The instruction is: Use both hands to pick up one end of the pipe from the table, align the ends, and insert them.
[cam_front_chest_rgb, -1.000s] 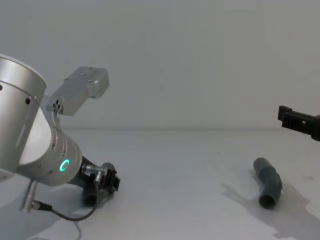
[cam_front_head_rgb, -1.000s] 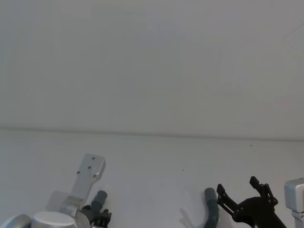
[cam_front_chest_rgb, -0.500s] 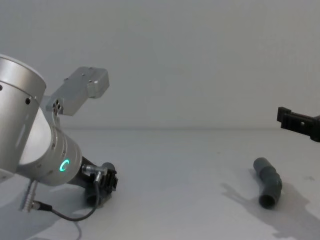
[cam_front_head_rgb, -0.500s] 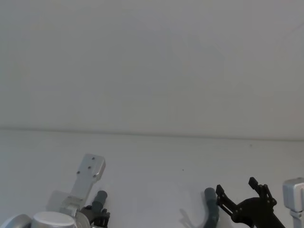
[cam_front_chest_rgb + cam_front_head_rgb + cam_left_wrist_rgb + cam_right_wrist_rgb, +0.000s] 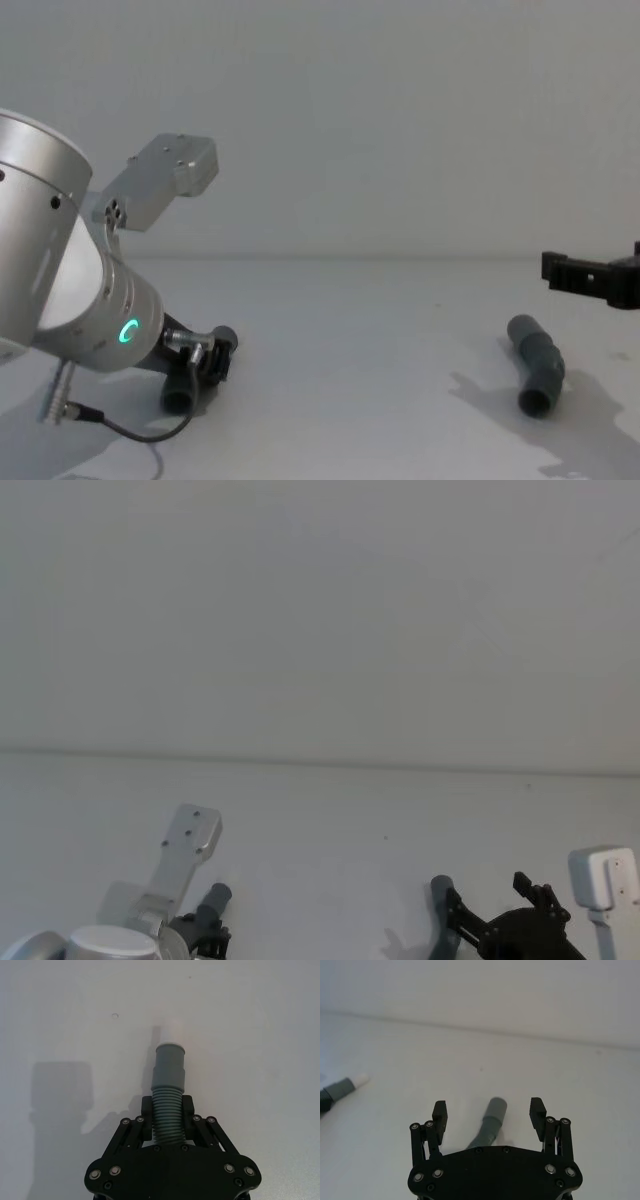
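On the table [image 5: 330,860] lie two dark grey pipe pieces. My left gripper [image 5: 166,1115] is shut on the ribbed middle of the left piece [image 5: 169,1067], whose grey end [image 5: 170,1035] points away from the fingers. In the chest view that gripper [image 5: 212,362] holds the left piece [image 5: 180,393] low over the table. The right piece [image 5: 537,360] lies free on the right, socket cuff [image 5: 495,1109] facing me. My right gripper [image 5: 488,1109] hovers open just above it, one finger on each side, also seen as right gripper [image 5: 490,895] and right gripper [image 5: 590,278].
A plain grey wall stands behind the table's far edge [image 5: 320,765]. A grey cable [image 5: 120,430] trails from the left arm near the front left. The left piece and its grey end [image 5: 360,1080] lie far from the right gripper.
My right gripper has come down and moved in over the right pipe piece. The left gripper has closed further on its piece.
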Controlling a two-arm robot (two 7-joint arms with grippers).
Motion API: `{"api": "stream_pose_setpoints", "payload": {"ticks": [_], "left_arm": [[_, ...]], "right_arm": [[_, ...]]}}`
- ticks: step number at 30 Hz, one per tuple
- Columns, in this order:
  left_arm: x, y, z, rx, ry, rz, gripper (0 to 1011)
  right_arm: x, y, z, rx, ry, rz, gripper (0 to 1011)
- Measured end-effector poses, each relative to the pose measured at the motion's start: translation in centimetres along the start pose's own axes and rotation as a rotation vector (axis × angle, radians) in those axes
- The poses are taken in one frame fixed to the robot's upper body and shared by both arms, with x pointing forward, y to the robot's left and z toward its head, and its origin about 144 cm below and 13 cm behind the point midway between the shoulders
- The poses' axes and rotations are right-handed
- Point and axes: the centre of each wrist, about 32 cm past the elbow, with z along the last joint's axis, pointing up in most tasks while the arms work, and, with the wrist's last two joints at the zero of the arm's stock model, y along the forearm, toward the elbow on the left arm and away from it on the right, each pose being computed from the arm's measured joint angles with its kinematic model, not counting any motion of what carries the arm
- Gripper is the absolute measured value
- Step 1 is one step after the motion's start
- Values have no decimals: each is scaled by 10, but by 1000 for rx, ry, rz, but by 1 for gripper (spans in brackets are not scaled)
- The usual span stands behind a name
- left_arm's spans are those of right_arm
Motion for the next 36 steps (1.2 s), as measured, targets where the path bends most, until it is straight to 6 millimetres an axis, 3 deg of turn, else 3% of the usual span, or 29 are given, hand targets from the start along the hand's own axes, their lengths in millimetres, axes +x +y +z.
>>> {"api": "stream_pose_setpoints", "payload": {"ticks": [23,36], "left_arm": [[0,0,0,0,0,0,301],[0,0,0,0,0,0,301]], "right_arm": [[-16,14,38,-264,-88,-34,1002],[-26,30,44,-326,-115,-82,1002]]}}
